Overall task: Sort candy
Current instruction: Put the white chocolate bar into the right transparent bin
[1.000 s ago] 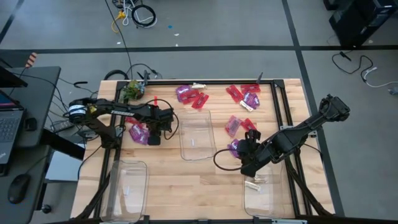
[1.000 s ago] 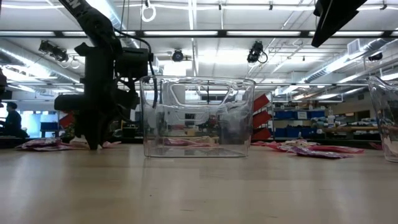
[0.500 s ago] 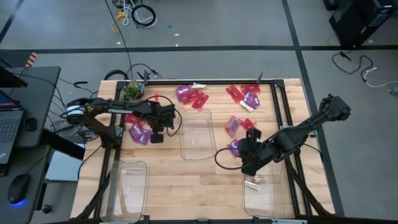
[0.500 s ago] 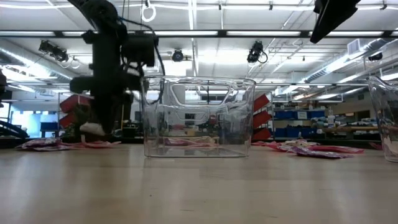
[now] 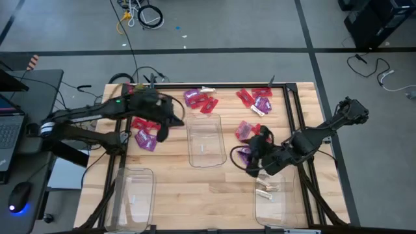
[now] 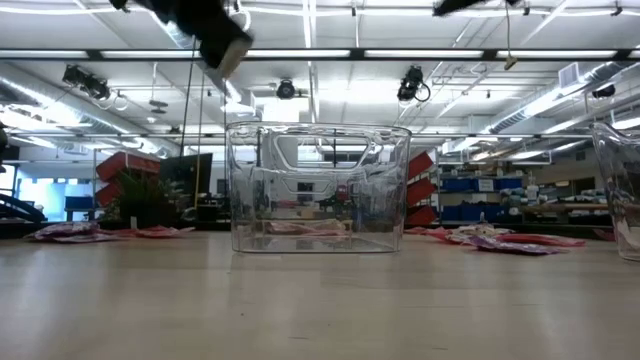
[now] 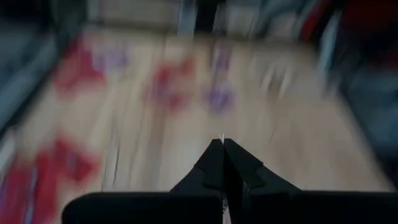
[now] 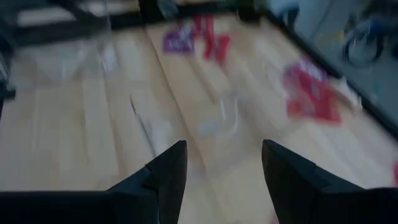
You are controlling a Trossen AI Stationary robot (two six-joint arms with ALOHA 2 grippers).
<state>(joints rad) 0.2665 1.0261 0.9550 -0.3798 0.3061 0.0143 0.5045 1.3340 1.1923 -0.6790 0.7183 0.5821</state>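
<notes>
left gripper (image 5: pixel 162 132): raised above the table's left part, beside the middle clear bin (image 5: pixel 207 140), fingers (image 7: pixel 214 165) clenched together; whether anything sits between them cannot be told. right gripper (image 5: pixel 255 164): over the right part of the table, fingers (image 8: pixel 166 171) spread apart, nothing between them. candy (image 5: pixel 198 99): red and purple packets lie scattered along the far side of the table (image 5: pixel 195 195); more lie left of the middle bin and near the right gripper. whitish pieces (image 5: pixel 265 191) rest in the right bin (image 5: pixel 273 208).

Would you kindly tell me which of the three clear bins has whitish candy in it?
The bin at the table's front right corner, beside the right gripper: whitish pieces lie inside. The middle bin and front-left bin show none.
</notes>
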